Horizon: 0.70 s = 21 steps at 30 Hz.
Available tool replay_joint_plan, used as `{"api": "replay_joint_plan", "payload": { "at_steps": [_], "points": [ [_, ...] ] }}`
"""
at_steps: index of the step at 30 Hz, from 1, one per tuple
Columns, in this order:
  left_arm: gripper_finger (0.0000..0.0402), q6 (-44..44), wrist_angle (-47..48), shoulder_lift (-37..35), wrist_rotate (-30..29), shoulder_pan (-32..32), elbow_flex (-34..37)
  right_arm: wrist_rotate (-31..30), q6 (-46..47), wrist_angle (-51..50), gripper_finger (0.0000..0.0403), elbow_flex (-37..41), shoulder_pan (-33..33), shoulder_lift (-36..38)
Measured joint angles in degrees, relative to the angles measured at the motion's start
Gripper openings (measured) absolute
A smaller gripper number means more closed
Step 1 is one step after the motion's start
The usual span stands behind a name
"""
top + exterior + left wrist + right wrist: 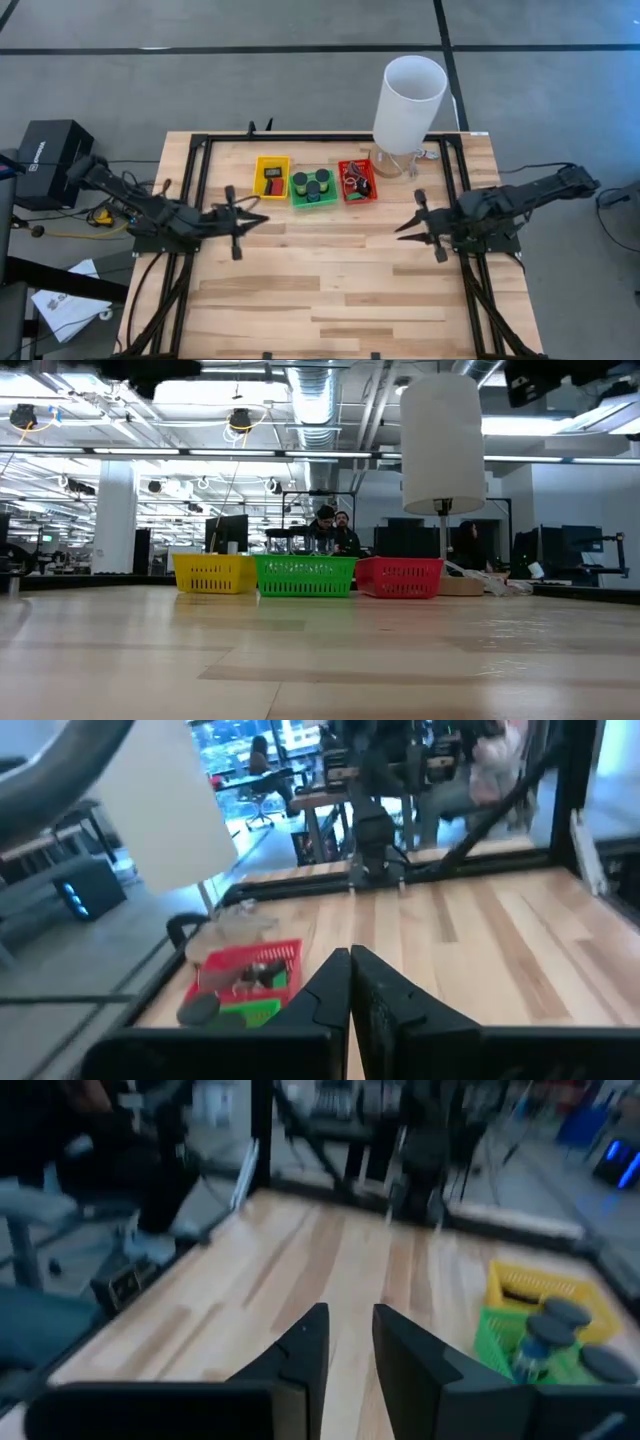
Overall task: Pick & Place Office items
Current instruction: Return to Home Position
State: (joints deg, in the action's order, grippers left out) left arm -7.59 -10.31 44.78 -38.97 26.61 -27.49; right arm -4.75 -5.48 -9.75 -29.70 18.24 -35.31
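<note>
Editor: Table [330, 290] of pale wood is filling the middle of the overhead view. What is sitting on it, biggest first?

Photographer: Two dark arms are hovering high over it, the left arm [140, 205] reaching in from 9 o'clock and the right arm [510, 205] from 3 o'clock. A tall white cylinder [410, 95] is standing at 1 o'clock, just beside the red tray.

Editor: And the trays?

Photographer: Three are sitting side by side in a row at 12 o'clock, near the far edge: yellow tray [271, 160], green tray [313, 204] and red tray [359, 198], running left to right.

Editor: How are the grippers looking?

Photographer: The left gripper [264, 218] is hovering at 9 o'clock, well apart from the trays, with its fingers pressing together and gripping nothing. The right gripper [399, 229] is hovering at 3 o'clock, also well apart from the trays, with its fingers standing a little apart and nothing between them. The two are pointing toward each other across the boards.

Editor: Where are the office items lying?

Photographer: All are resting inside the trays. Dark round cylinders [313, 186] are crowding the green tray, red and black rectangles [272, 180] are lying in the yellow one, and a tangle of thin rings [356, 180] is lying in the red one.
</note>
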Motion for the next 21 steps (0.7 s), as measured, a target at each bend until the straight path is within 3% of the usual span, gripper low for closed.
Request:
{"api": "replay_joint_plan", "payload": {
  "at_steps": [3, 8, 15, 21],
  "points": [
    [0.0002, 1.9, -3.4, -8.2, 0.2, -0.3, 7.4, 0.0, -1.4, 5.3, 0.0072, 4.0, -0.1, 3.7],
    [0.0002, 1.6, -17.1, -16.2, 0.0, -2.6, 16.1, -0.1, -2.7, 10.7, 0.0071, 9.9, -2.3, 8.8],
    [0.0001, 0.0, -16.9, -20.2, 5.6, -7.9, 22.3, 0.3, -3.2, 12.6, 0.0071, 16.4, -8.7, 15.4],
    [0.0001, 0.3, -17.3, -22.3, 6.0, -9.1, 26.4, 2.2, 0.4, 12.6, 0.0071, 21.8, -11.5, 21.6]
  ]
}}
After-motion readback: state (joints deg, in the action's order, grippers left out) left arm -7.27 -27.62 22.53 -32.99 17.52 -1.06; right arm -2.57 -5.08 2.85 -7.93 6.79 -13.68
